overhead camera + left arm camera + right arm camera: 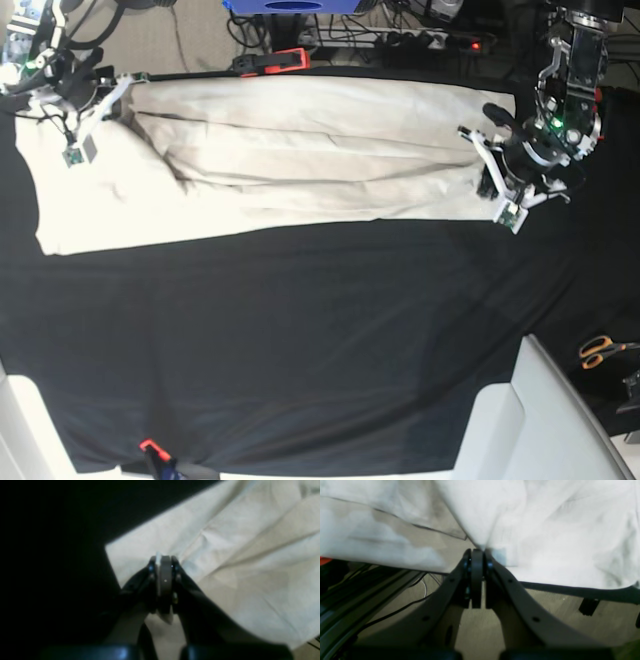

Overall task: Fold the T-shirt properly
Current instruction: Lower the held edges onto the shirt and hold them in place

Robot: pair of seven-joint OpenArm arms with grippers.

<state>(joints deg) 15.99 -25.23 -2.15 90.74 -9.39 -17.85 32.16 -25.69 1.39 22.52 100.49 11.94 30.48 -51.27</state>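
The T-shirt [300,160] lies stretched along the 12 o'clock edge of the desk [300,340]. The left gripper [488,182], at 3 o'clock, is clamped tight on one end; the right gripper [118,98], at 10 o'clock, pinches the other. To fold well, both should travel together toward 6 o'clock, keeping the cloth taut and edges aligned. A black tablecloth [330,390] covers the desk; scissors [600,350] lie at 4 o'clock, cables crowd the floor beyond.

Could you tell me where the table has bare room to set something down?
The black tablecloth lies bare from the T-shirt to the near edge. The far strip is crowded: the shirt spans it, pinched by the left gripper and right gripper.
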